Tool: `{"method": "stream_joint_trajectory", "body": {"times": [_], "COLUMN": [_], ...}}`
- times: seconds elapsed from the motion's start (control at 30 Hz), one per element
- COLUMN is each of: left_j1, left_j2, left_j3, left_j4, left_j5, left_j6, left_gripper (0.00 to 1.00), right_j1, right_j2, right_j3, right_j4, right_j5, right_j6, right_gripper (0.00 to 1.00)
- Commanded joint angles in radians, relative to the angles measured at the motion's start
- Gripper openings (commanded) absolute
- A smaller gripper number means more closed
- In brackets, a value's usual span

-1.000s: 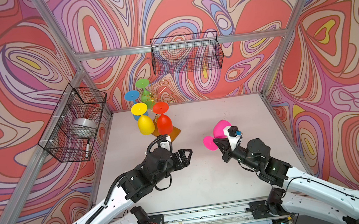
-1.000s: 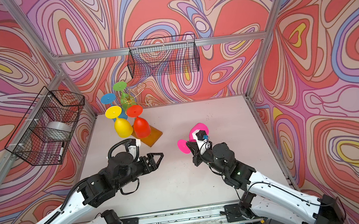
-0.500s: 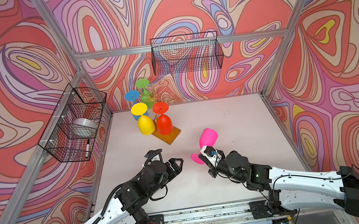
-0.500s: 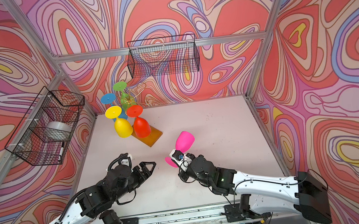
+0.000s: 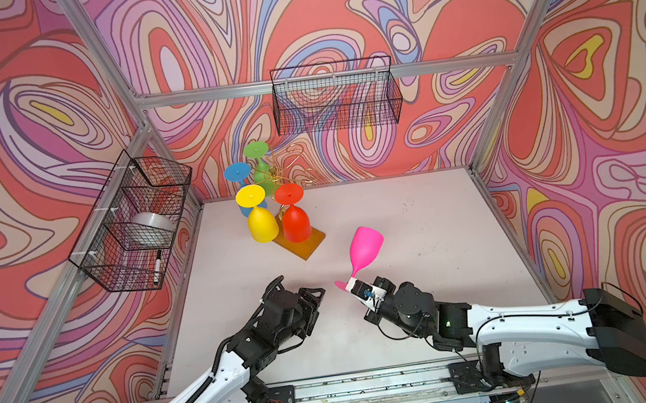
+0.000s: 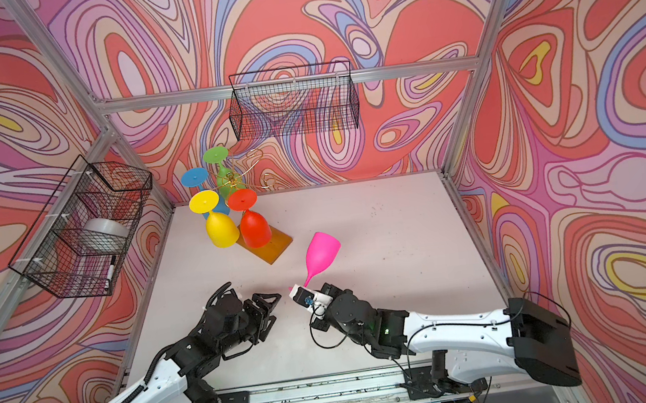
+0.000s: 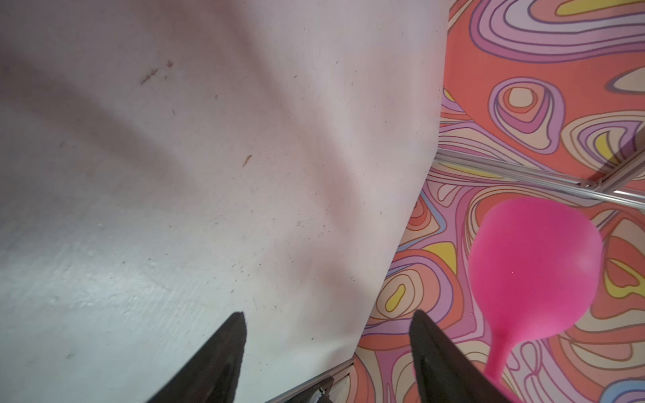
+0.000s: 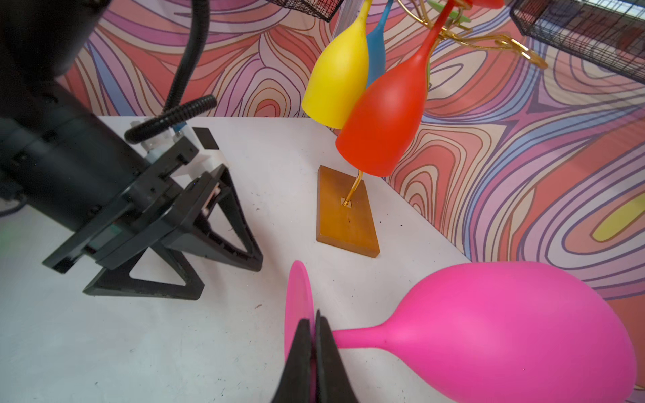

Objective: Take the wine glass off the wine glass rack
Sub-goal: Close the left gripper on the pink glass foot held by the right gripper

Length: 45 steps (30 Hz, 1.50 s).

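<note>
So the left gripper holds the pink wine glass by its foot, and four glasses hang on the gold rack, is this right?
No. The right gripper, not the left, holds the pink wine glass by its foot; the right wrist view shows it. On the gold rack hang four glasses.

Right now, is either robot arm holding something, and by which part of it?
The right pincer is shut on the pink wine glass, pinching the thin disc of its foot. The left pincer is open and holds nothing.
</note>
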Motion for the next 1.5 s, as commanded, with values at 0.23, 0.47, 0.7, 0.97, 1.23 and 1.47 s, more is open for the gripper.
{"method": "stream_joint_trajectory", "body": {"times": [0.23,0.47,0.7,0.97,1.23,1.47], "left_j1": [0.04,0.099,0.117,0.161,0.19,0.195], "left_j2": [-0.123,-0.133,-0.055,0.041,0.061,0.063], "left_j3": [-0.098,-0.116,-0.111,-0.074,-0.025,-0.028], "left_j4": [0.052,0.051,0.098,0.149,0.121,0.128], "left_j5": [0.045,0.107,0.166,0.265,0.308,0.324], "left_j6": [-0.195,-0.234,-0.261,-0.252,-0.22,-0.223], "left_gripper": [0.67,0.61,0.59,0.55,0.5,0.46], "right_j1": [0.077,0.103,0.14,0.156,0.159,0.159], "right_j2": [0.145,0.207,0.244,0.302,0.357,0.391], "right_j3": [0.001,0.009,0.026,0.05,0.069,0.075], "right_j4": [0.128,0.162,0.176,0.194,0.227,0.273], "right_j5": [0.119,0.157,0.189,0.196,0.188,0.188], "right_j6": [-0.174,-0.238,-0.306,-0.347,-0.379,-0.403], "right_gripper": [0.0,0.0,0.0,0.0,0.0,0.0]}}
